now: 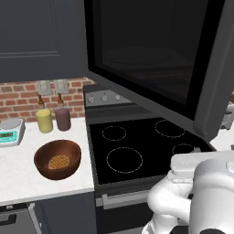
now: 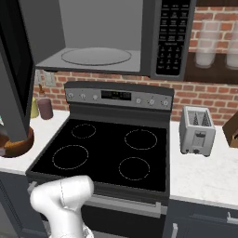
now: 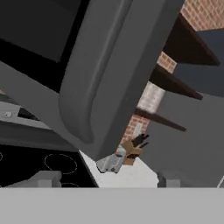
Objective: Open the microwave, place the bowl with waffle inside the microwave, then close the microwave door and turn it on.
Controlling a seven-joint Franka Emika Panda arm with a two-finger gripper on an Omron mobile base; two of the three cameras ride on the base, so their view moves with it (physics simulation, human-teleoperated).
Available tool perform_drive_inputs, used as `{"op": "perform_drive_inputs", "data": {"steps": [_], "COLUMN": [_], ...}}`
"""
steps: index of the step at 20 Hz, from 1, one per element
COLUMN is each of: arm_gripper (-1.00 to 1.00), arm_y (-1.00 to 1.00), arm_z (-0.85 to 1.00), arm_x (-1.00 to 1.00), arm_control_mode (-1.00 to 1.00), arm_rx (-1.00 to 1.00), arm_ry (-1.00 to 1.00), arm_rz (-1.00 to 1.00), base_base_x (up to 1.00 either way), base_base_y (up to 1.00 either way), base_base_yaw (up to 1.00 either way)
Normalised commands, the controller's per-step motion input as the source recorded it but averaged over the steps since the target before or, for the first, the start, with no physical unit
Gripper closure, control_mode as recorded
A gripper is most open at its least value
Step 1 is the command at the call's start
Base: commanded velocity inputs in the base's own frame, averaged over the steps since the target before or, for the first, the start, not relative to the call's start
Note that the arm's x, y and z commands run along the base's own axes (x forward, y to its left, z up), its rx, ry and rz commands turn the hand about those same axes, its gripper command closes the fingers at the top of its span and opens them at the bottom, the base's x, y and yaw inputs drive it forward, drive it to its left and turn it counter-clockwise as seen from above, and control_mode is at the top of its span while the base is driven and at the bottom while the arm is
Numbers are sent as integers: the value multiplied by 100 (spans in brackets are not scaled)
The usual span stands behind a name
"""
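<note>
The bowl [image 1: 57, 159] sits on the white tabletop [image 1: 18, 176] just left of the stove [image 1: 141, 151], upright, with the waffle [image 1: 59, 162] lying flat on its bottom; from the right base view a sliver of the bowl shows behind the lower edge of the swung door. The microwave door [image 1: 151, 55] stands wide open, hinged at the left and reaching out over the stove and toward the camera, so the microwave [image 2: 107, 37] shows its light grey interior and its round turntable plate, with the keypad strip [image 2: 169, 37] at the right. By that reckoning the first step is done; the bowl has not yet been lifted, and carrying it in, closing the door and starting the oven are all left. The hand camera looks along the door's long handle edge at close range, with brick wall and dark shelves beyond, so the claw seems to be near the door's free edge; whether its fingers are spread or pressed together I cannot tell. Behind the bowl stand a yellow bottle [image 1: 44, 120] and a maroon bottle [image 1: 62, 119], and a scale [image 1: 10, 131] sits at the far left; a toaster [image 2: 197, 130] rests on the tabletop right of the stove
</note>
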Motion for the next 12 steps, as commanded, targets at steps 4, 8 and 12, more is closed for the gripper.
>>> {"op": "perform_drive_inputs", "data": {"steps": [4, 8, 12], "arm_gripper": [-100, -100, -100], "arm_y": [-59, -77, -100], "arm_z": [-100, -62, 0], "arm_x": [-100, -100, -80], "arm_control_mode": [-100, -100, -100], "arm_rx": [1, 17, 38], "arm_ry": [-14, -25, -14], "arm_rz": [20, 16, 15], "base_base_x": [0, 0, 0], "base_base_y": [0, 0, 0], "base_base_yaw": [0, 0, 0]}}
